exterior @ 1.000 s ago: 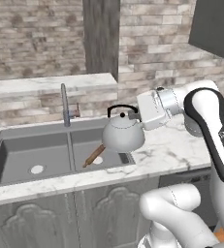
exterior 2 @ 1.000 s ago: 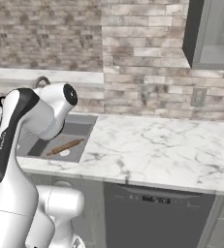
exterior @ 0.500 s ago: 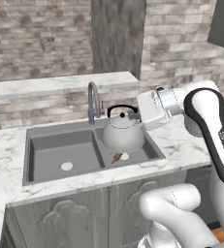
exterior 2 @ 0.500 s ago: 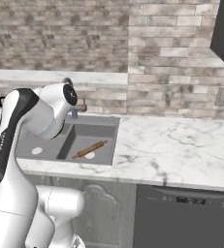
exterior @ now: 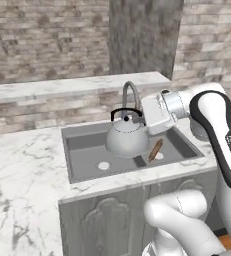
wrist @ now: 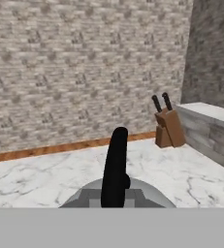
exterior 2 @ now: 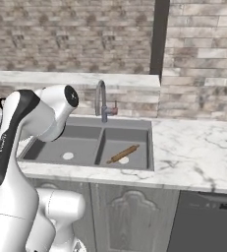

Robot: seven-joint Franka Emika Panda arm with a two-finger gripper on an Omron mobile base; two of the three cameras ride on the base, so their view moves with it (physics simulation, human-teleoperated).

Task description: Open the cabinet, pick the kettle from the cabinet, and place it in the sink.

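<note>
Silver-grey kettle (exterior: 126, 139), pinched by its black handle in the gripper (exterior: 141, 119), now hangs at frame centre over the sink (exterior: 82, 146), which slid rightward as the base drove, so lowering comes next

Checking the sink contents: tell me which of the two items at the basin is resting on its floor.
The brown wooden rolling pin lies on the floor of the grey recessed sink. The silver-grey metal kettle hangs above it, its black handle held by the gripper.
</note>
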